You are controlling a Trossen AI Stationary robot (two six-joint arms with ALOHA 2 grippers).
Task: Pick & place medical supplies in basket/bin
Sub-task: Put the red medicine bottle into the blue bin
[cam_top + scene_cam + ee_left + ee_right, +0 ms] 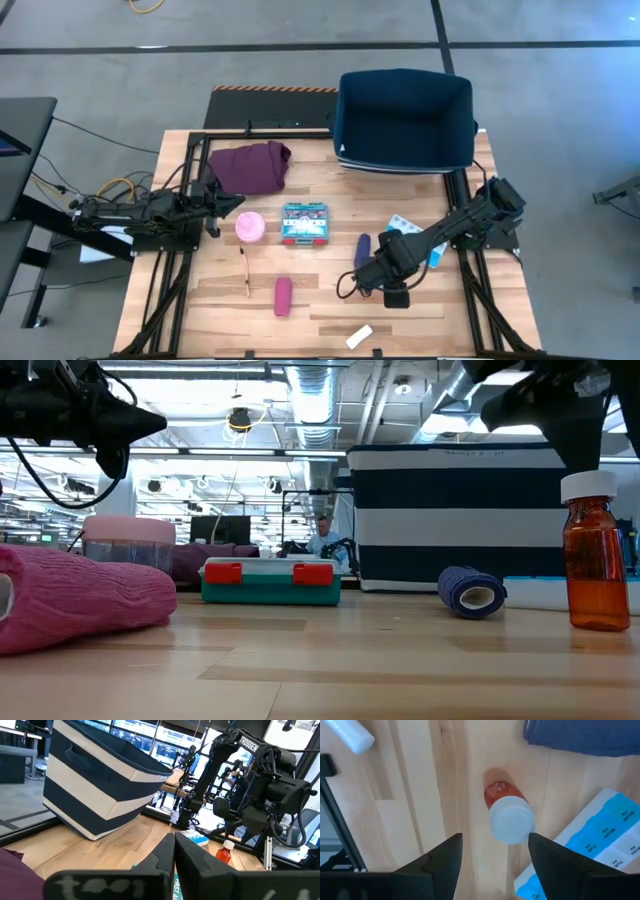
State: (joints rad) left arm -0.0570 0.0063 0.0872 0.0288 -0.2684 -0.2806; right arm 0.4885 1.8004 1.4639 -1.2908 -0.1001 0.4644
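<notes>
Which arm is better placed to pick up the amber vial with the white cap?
The right arm. Its gripper hangs directly above the upright vial, jaws open on either side of it. The left gripper waits across the table, by the pink-lidded tub, with its jaws shut.

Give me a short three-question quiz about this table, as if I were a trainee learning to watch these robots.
1. True or false: the striped bin already holds a supply.
2. What stands directly below the right hand? A) pink roll B) amber vial C) teal box
3. Fill in: the left hand hovers beside the ____ tub.

Key:
1. False; the bin's inside looks empty from above.
2. B; the white-capped vial stands upright below the open fingers, untouched.
3. Pink; the pink-lidded tub sits beside the teal box.
</notes>
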